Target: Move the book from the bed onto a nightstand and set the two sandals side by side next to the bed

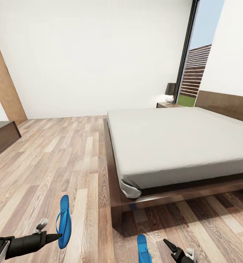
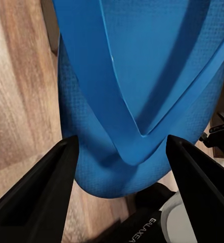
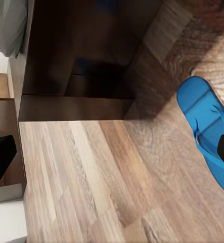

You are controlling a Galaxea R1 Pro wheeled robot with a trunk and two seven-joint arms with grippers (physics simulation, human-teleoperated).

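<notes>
One sandal (image 1: 64,220) hangs at the tip of my left claw (image 1: 55,237), near and left of the bed's (image 1: 180,146) foot corner, heel end pointing away from me. In my left wrist view the sandal (image 2: 142,96) sits between my two fingers (image 2: 46,187), its blue straps meeting in a V just ahead of them; the fingers stand wide apart on either side of its rounded end, and I cannot tell whether they press it or merely flank it.

The second sandal (image 1: 143,249) lies on the plank floor (image 1: 55,160) at the near edge, just left of my right claw (image 1: 172,248). My right wrist view shows that sandal (image 3: 208,136) flat on the boards beside the bed frame's dark corner; my right fingers (image 3: 0,157) are spread wide with nothing between them.

The bed has a bare grey mattress on a dark frame, with a brown headboard (image 1: 227,104) on the right. At its far corner stands a nightstand (image 1: 167,105) with a black-shaded lamp (image 1: 170,92), next to a tall window (image 1: 200,54). A low dark chest of drawers (image 1: 0,137) sits far left against the wall.
</notes>
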